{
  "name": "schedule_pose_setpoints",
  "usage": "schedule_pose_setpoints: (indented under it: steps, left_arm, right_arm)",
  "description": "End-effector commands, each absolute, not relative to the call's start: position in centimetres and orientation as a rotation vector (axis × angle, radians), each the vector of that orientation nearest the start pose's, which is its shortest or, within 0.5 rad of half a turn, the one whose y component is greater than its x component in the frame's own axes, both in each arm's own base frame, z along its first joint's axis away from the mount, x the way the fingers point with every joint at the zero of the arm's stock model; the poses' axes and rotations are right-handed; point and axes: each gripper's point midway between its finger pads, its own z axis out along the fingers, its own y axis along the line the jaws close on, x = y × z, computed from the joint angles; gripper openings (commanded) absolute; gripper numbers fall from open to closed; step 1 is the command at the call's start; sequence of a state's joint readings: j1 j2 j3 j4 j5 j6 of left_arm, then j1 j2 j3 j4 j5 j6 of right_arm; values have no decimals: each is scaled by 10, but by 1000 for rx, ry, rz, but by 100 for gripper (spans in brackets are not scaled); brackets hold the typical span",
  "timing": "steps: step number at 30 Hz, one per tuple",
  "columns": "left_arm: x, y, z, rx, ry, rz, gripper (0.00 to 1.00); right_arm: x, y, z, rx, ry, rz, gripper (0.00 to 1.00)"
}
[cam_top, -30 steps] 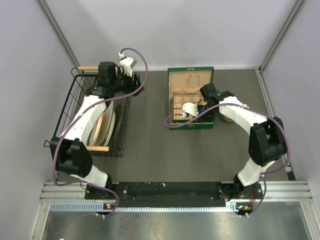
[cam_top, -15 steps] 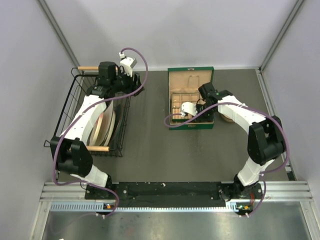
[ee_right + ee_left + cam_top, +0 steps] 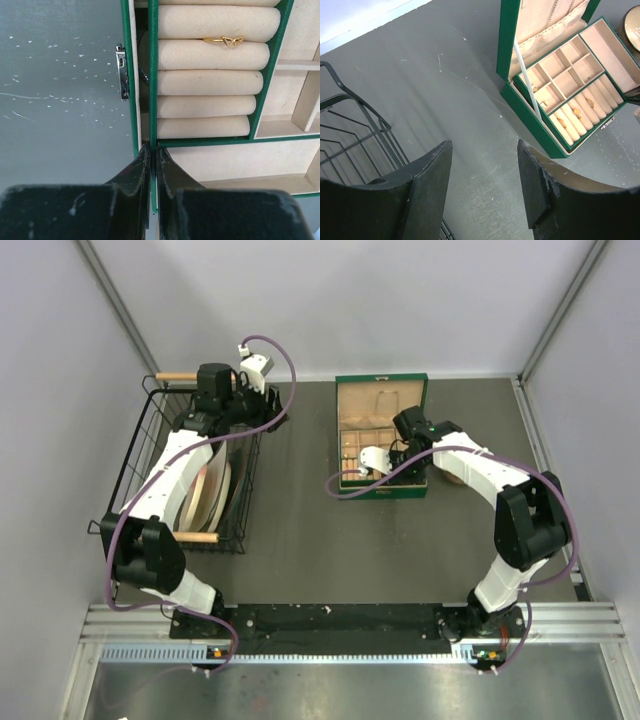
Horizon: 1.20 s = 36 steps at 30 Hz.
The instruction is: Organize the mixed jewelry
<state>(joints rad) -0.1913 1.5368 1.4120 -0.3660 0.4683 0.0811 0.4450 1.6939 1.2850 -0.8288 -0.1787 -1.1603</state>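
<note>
Gold pieces (image 3: pixel 576 113) in green box (image 3: pixel 530 114) too tiny to name, gold ring (image 3: pixel 223 40) sat between cream rolls (image 3: pixel 210 82), right end effector (image 3: pixel 151 150) pinched narrow on the inner tray's edge, left end effector (image 3: pixel 484 150) gaped wide.

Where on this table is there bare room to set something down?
Bare table lies between the wire basket and the green jewelry box, and in the wide strip in front of the box. Crowded at the box's front and right: the right gripper pinches its inner tray's edge, near a round wooden stand.
</note>
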Motion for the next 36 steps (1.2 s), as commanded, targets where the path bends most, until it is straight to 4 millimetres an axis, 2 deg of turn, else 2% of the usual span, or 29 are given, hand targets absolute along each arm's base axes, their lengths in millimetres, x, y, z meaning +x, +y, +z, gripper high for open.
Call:
schedule_pose_setpoints:
  steps: [1, 21, 28, 36]
  left_arm:
    - [432, -163, 286, 582, 1882, -552, 60]
    - [432, -164, 287, 585, 1879, -556, 60]
    - [431, -164, 287, 585, 1880, -561, 60]
    - [431, -164, 284, 588, 1885, -558, 60]
  right_arm:
    - [341, 172, 111, -2014, 1771, 87, 0]
    - [333, 174, 101, -2026, 1802, 221, 0]
    - [340, 169, 94, -2023, 1825, 239, 0]
    - [343, 168, 91, -2019, 1838, 242, 11]
